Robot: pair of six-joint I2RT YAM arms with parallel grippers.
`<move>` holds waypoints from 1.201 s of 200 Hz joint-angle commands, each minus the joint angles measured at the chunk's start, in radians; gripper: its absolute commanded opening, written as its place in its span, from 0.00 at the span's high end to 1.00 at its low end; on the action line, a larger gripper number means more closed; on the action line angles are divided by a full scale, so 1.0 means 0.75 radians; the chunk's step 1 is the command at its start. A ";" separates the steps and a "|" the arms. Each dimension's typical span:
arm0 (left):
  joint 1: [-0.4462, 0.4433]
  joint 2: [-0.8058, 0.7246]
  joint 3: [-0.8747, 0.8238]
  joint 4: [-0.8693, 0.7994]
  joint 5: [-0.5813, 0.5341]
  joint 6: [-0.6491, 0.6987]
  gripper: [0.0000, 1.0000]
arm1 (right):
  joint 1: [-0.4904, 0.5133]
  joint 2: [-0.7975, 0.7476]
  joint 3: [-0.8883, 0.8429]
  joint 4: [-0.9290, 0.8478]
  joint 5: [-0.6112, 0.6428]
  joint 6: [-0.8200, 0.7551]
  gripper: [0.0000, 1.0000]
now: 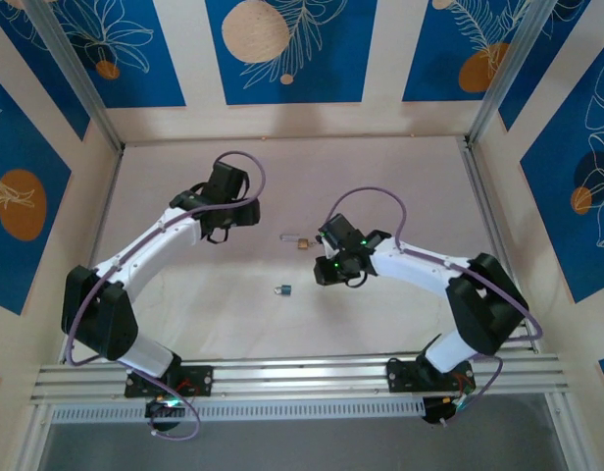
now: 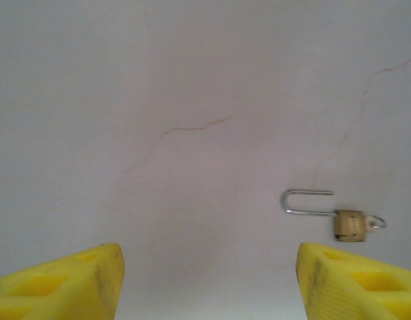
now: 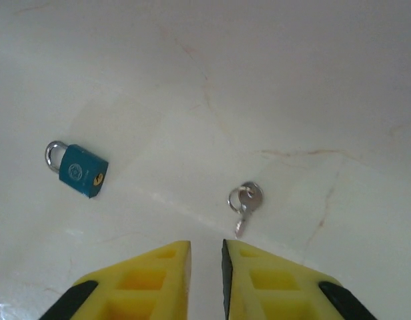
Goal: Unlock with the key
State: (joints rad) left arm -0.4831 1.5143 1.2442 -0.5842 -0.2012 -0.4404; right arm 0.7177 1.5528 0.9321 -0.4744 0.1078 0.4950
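From above, the right gripper (image 1: pixel 331 267) hangs over the middle of the table (image 1: pixel 400 186), nearer the work than the left gripper (image 1: pixel 224 226). In the left wrist view, the left gripper (image 2: pixel 209 252) has its fingers wide apart and empty. In the right wrist view, the right gripper (image 3: pixel 206 244) is nearly closed on nothing. The key (image 3: pixel 245 202) lies just beyond its tips, slightly right, with the blade pointing near and the ring far.

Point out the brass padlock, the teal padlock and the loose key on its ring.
Brass padlock (image 2: pixel 349 225): left wrist view, on its brass body, below the long silver shackle.
Teal padlock (image 3: pixel 83 171): right wrist view, on the teal body's face.
Key (image 3: pixel 246 199): right wrist view, on the silver head where the ring passes.
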 commanded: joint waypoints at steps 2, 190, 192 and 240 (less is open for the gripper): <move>0.037 -0.017 -0.042 -0.004 0.078 0.058 0.32 | 0.021 0.067 0.046 -0.100 0.036 0.027 0.75; 0.045 -0.082 -0.075 0.035 0.104 0.078 0.32 | 0.010 0.119 0.111 -0.157 0.045 0.029 0.78; 0.045 -0.082 -0.076 0.036 0.105 0.078 0.32 | 0.012 0.123 0.111 -0.156 0.045 0.029 0.75; 0.045 -0.087 -0.081 0.043 0.101 0.080 0.32 | 0.024 0.233 0.132 -0.138 0.009 0.038 0.71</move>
State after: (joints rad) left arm -0.4580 1.4811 1.1965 -0.5617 -0.1310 -0.4000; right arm 0.7315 1.6878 1.0069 -0.5690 0.1379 0.5114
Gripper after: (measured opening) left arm 0.684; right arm 0.312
